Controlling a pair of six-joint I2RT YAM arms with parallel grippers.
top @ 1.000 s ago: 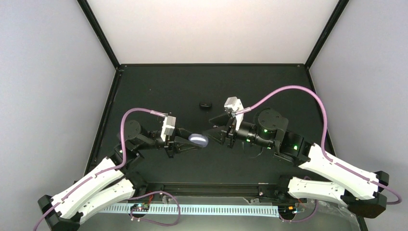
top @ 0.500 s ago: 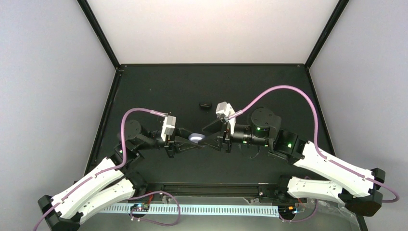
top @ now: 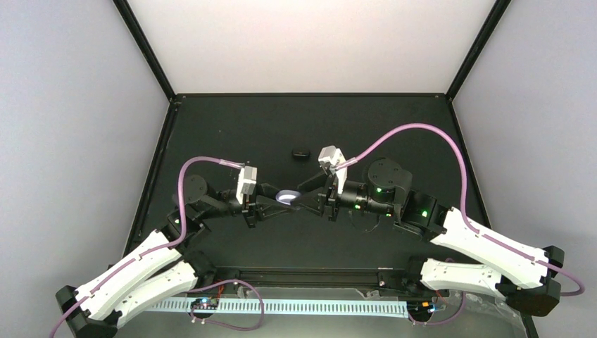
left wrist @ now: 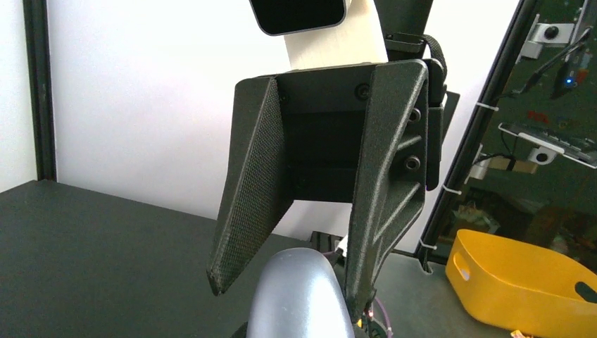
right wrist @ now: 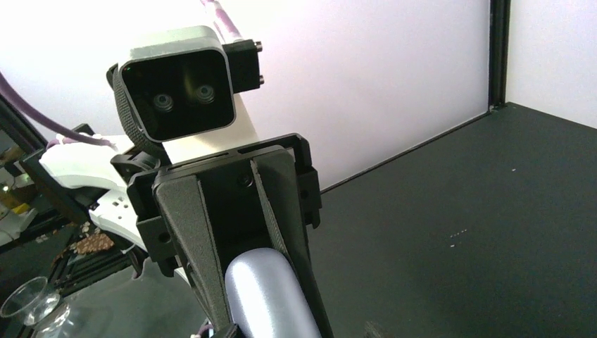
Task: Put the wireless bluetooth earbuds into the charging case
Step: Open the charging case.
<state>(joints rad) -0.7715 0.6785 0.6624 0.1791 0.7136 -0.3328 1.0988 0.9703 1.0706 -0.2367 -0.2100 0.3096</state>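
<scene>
Toward the front middle of the surface (top: 232, 127), our left hand (top: 279, 205) is clamped on the charging case (top: 285, 196). The glossy lavender shell sits between its two dark fingers (right wrist: 193, 239). Our right hand (top: 298, 202) meets it tip to tip from the other side. Its fingers (left wrist: 250, 197) stand apart around the case's rounded end, one tip just beside the shell and the other clear of it. We cannot tell whether either touches. Farther back, near the surface's middle, lies a small black oval piece (top: 302, 153).
</scene>
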